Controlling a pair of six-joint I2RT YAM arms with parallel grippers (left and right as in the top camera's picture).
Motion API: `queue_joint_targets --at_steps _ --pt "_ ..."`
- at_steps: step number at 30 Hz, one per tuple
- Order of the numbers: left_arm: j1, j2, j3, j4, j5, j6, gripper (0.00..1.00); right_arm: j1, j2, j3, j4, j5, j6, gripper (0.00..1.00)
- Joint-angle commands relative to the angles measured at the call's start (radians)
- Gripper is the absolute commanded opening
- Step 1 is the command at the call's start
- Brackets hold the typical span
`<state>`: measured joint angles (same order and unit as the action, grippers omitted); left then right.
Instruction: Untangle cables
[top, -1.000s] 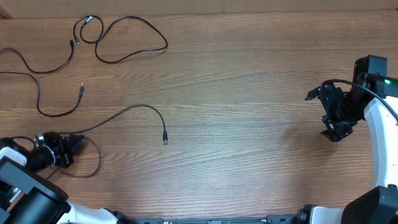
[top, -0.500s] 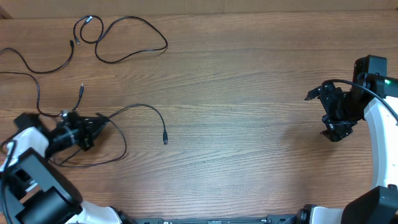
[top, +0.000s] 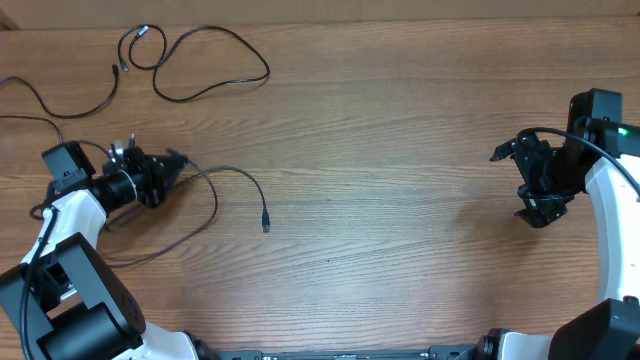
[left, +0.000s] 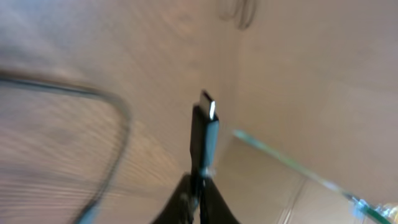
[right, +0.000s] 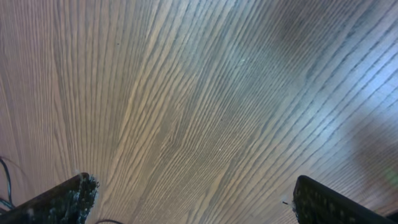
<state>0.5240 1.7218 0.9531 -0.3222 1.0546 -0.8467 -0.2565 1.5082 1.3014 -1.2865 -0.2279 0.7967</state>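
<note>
The left hand (top: 170, 168) is clamped on one plug end (left: 206, 127) of a cable (top: 214, 196). The wrist view is blurred, but it shows the plug sticking up from between the closed fingers (left: 186, 202). The slack lies in a wide loop on the desk (top: 400, 120) beside the left arm, and a strand that seems to be the same cable arcs on to a free plug (top: 265, 224) nearer the middle. The right hand (top: 512, 182) hangs wide open and empty, well apart on the far right.

The top cable (top: 240, 45) lies in its own loops at the back left. A second cable (top: 112, 88) curves in from the left edge. A third cable (top: 30, 119) runs in just below it and passes under the left arm, so I cannot tell where it ends.

The step looks like drawing the held cable clear. To do it well, pull low and slowly towards the bare middle so the loop opens rather than tightens into a knot. The grip is on the plug alone, so a jerk could slip it. Watch that the hidden third cable is not dragged along by the arm. Lay the cable down straight, apart from the rest.
</note>
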Motion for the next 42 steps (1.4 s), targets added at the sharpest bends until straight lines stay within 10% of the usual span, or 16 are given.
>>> queue_joint_targets --at_steps 1,15,21,25,36,42 --pt "-0.003 -0.021 0.006 0.087 0.146 -0.322 0.04 -0.004 -0.006 0.007 0.002 0.011 0.005 1.0" --pt "-0.167 -0.021 0.006 0.182 -0.124 -0.417 0.08 -0.004 -0.006 0.007 0.002 0.011 0.005 1.0" --pt "-0.204 -0.021 0.006 0.193 -0.167 -0.265 0.59 -0.004 -0.006 0.007 0.002 0.011 0.005 1.0" --pt "-0.211 -0.021 0.006 0.167 -0.167 -0.107 0.71 -0.004 -0.006 0.007 0.002 0.011 0.005 1.0" --pt "-0.21 -0.088 0.006 -0.008 -0.251 0.195 0.69 -0.004 -0.006 0.007 0.002 0.011 0.005 1.0" --pt "-0.208 -0.306 0.006 -0.19 -0.56 0.214 0.77 -0.004 -0.006 0.007 0.002 0.011 0.005 1.0"
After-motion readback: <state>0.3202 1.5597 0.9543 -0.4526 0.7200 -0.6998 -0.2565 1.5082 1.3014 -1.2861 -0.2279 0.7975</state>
